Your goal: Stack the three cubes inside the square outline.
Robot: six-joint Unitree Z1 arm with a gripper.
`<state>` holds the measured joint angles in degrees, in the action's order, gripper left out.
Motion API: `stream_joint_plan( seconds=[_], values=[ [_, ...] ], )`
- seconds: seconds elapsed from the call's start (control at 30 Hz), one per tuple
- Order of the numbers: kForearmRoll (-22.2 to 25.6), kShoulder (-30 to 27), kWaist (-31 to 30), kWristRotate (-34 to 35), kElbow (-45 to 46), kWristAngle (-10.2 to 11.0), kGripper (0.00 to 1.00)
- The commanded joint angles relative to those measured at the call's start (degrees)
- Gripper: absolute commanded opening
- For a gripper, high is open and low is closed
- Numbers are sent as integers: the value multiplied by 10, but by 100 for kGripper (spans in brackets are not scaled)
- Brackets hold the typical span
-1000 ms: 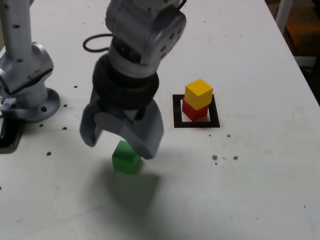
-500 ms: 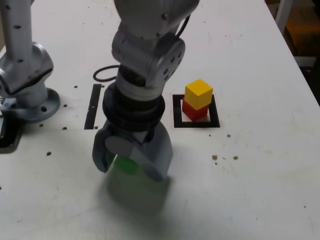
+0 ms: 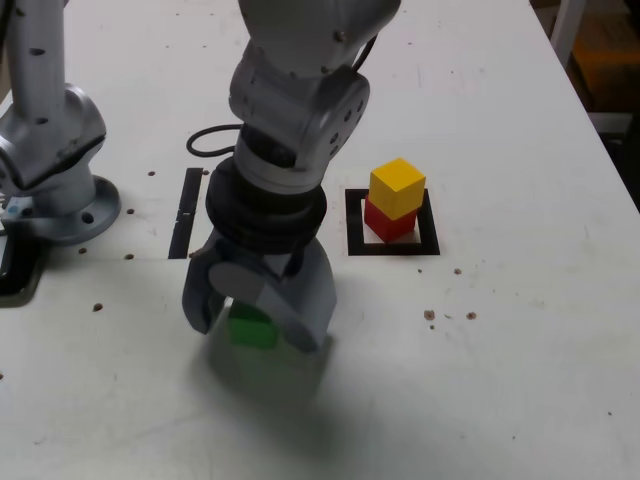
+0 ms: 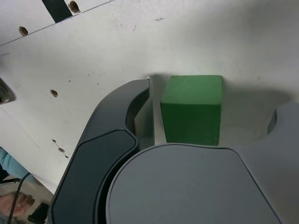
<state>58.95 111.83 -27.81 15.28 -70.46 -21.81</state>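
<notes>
The green cube (image 3: 252, 328) rests on the white table, left of the square outline (image 3: 390, 247) in the exterior view. My gripper (image 3: 253, 330) is lowered over it, one finger on each side, open. In the wrist view, the green cube (image 4: 192, 109) sits between the fingers of my gripper (image 4: 210, 102). A narrow gap separates it from the dark finger (image 4: 117, 121), and a wider gap lies on the other side. Inside the outline the yellow cube (image 3: 398, 187) sits on top of the red cube (image 3: 388, 222).
My grey arm base (image 3: 50, 140) stands at the exterior view's left. A thin black strip (image 3: 186, 212) and a black cable loop (image 3: 205, 143) lie behind my gripper. Brown specks (image 3: 430, 315) dot the table. A person's hand (image 4: 9, 201) shows beyond the table edge.
My gripper came down from above the green cube until its fingers straddle it near the table. The fingers have drawn in slightly. The yellow and red cubes have not moved.
</notes>
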Motion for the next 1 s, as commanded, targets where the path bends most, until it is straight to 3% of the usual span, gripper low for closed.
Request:
stream_joint_plan(
  seconds=[0.0,0.2,0.6,0.97],
  values=[
    [-2,3,6,-8,3,-2,89],
    [-6,10,23,-24,8,-3,83],
    [-35,15,31,-32,32,-20,50],
    [-39,9,32,-37,26,-15,44]
  ],
)
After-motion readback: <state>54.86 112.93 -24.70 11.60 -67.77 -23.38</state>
